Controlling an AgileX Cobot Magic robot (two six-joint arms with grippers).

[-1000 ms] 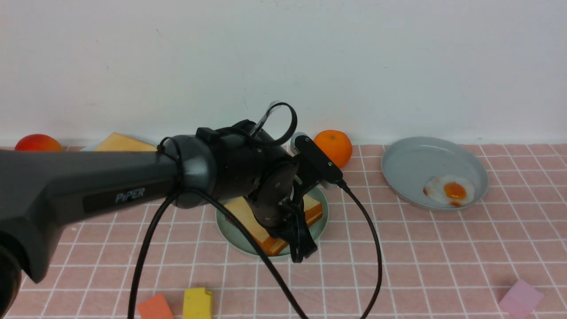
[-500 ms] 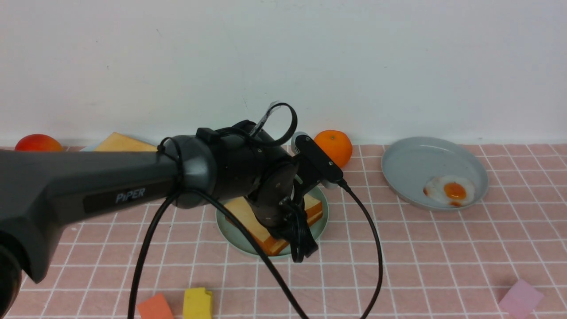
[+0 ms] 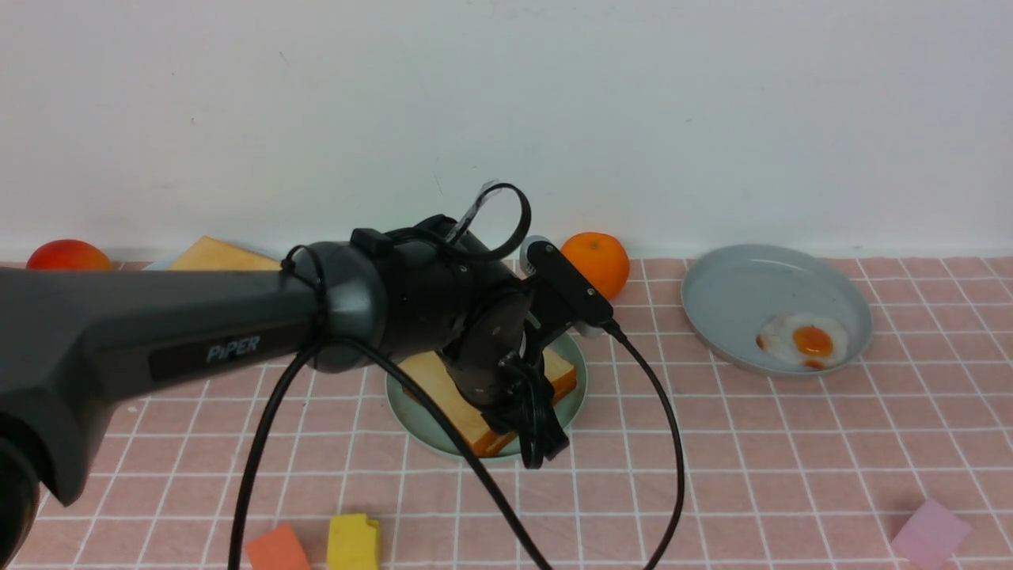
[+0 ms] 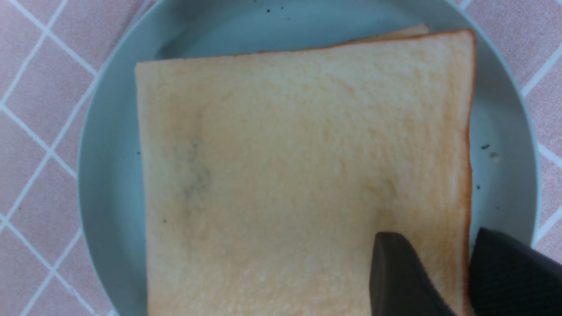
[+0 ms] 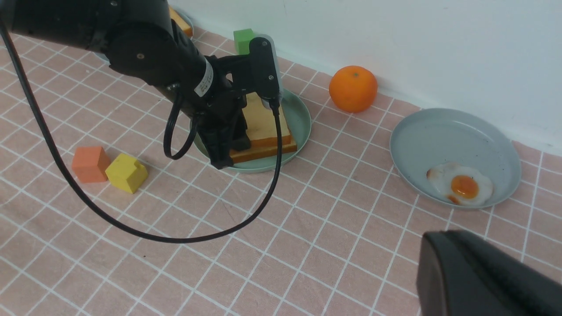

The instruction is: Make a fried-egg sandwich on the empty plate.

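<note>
The left fingers (image 4: 430,272) have opened a bit around the toast's (image 4: 307,175) edge; I cannot tell if they hold it. The right fingers (image 5: 478,272) are shut. The left arm (image 3: 427,301) hides some of the green plate (image 3: 419,419).

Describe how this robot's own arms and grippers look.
The left arm is dark grey and black, with thick rounded links, white "PiPER" lettering, a loose black cable and a smaller cable loop. Its pincer has blunt, matt black fingers. Of the right arm, only its pincer shows, dark grey and blurred.
</note>
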